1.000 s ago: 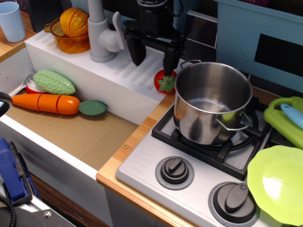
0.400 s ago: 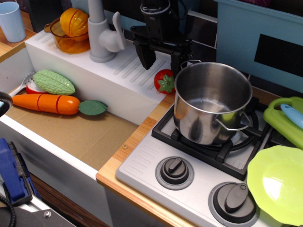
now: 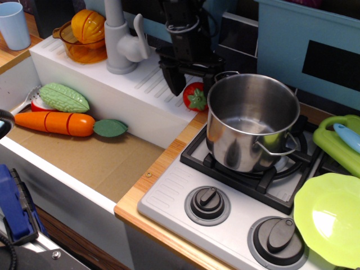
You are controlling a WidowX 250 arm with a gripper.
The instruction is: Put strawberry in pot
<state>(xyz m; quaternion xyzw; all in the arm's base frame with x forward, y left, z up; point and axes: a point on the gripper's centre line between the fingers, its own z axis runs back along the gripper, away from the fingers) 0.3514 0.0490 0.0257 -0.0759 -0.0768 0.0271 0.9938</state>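
Observation:
The strawberry [image 3: 195, 97], small, glossy red with a green cap facing the front, lies on the white ridged drainboard just left of the pot. The pot [image 3: 227, 140] is a shiny steel stockpot standing on the back left burner, empty inside. My gripper [image 3: 193, 80] is black and hangs just above and behind the strawberry. It is open, with one finger [image 3: 175, 81] left of the berry and the other close to the pot's rim. It holds nothing.
A grey tap [image 3: 120, 39] and an orange bowl [image 3: 83, 49] with an orange fruit stand on the white ledge to the left. A carrot [image 3: 56, 122] and green vegetables lie in the sink. A green plate [image 3: 329, 216] lies at the right. A blue bin [image 3: 306, 45] stands behind the pot.
My gripper has come down a little and now straddles the strawberry from above. The strawberry and the pot have not moved.

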